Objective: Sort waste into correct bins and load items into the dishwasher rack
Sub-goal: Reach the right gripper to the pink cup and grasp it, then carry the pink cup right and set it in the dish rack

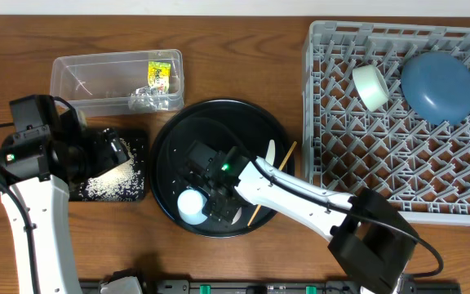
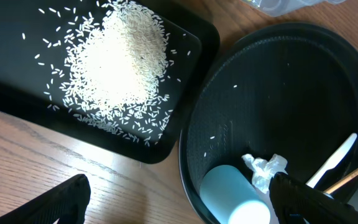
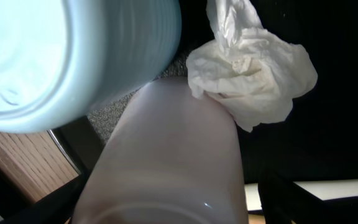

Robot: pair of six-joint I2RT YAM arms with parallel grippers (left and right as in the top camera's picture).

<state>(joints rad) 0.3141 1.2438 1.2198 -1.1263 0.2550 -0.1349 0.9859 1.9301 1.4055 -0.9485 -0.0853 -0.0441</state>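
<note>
Right wrist view shows the right gripper spread wide astride the pink cup, which lies below the pale blue cup at upper left; rack-loading seems in hand, needing a firm close and lift toward the dishwasher rack, while the left gripper gapes empty.

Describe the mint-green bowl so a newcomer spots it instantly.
Start at the big grey dishwasher rack on the right. Near its far edge sit two bowls. Yours is the smaller mint-green bowl, tipped on its side, left of the larger dark blue bowl.

yellow-green wrapper in clear tub, print too small to read
</note>
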